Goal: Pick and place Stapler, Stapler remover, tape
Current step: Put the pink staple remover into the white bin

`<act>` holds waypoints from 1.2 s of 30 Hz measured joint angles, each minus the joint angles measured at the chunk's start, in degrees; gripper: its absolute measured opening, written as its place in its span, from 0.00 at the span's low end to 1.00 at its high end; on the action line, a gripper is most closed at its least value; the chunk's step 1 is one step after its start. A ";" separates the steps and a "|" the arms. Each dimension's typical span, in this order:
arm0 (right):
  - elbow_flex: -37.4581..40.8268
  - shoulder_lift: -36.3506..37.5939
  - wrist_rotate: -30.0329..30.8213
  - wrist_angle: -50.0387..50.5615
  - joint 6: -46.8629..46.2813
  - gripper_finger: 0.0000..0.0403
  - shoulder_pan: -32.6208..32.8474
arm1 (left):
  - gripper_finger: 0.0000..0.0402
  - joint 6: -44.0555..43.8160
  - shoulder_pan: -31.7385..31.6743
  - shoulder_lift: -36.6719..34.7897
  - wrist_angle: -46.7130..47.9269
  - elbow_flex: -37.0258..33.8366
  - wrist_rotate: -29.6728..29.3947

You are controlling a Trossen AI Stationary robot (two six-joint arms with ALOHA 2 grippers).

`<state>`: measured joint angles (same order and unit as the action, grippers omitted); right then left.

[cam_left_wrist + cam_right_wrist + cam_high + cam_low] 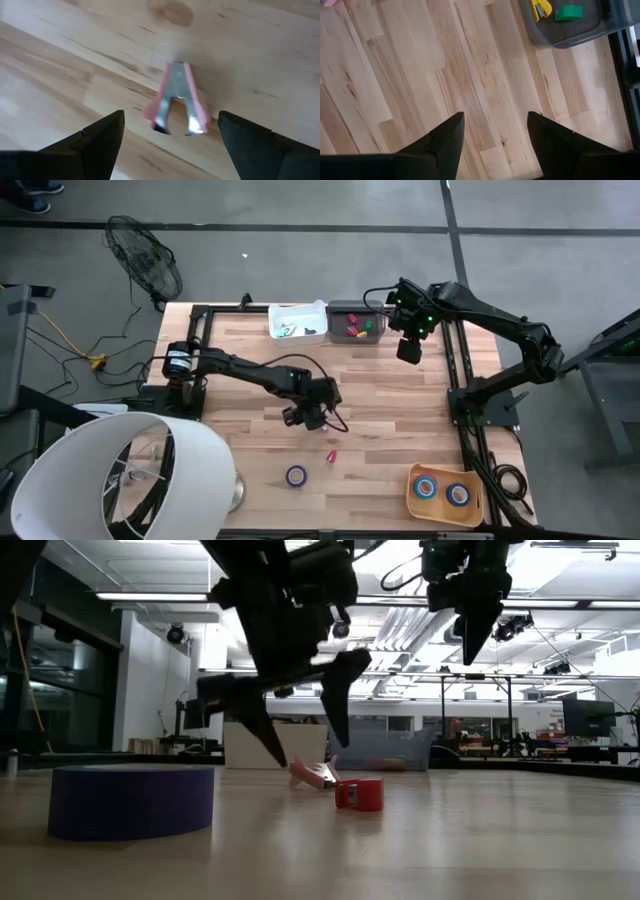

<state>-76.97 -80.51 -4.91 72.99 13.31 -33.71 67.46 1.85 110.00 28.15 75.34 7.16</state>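
The pink stapler remover (176,102) lies flat on the wooden table, metal claws showing; it also shows in the high view (331,455) and the low view (312,775). My left gripper (171,116) is open and hovers just above it, one finger on either side, touching nothing (310,417) (300,730). A blue tape roll (296,475) (130,800) rests flat near the table's near edge. A small red stapler (359,794) sits beside the remover. My right gripper (495,117) (408,345) (478,625) is open, raised over bare wood near the grey bin.
A white bin (298,322) and a grey bin (357,322) holding yellow and green items (555,11) stand at the far edge. A wooden tray (412,492) with two tape rolls sits at the near right corner. A white lampshade (120,475) overlaps the near left corner.
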 joint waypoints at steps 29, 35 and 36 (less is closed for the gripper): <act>0.00 0.02 0.01 -0.99 -1.93 0.52 0.02 | 0.72 -2.25 -2.03 4.79 -1.21 0.14 7.19; 0.00 0.02 0.02 -1.11 -1.83 0.52 0.02 | 0.59 -2.21 -1.88 4.89 -1.21 0.08 8.23; 0.00 0.02 0.02 -1.21 -1.81 0.52 0.00 | 0.57 -2.21 -1.88 4.92 -1.23 0.07 8.62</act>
<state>-76.97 -80.49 -4.89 71.78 11.50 -33.71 65.25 -0.03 114.91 26.92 75.42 15.77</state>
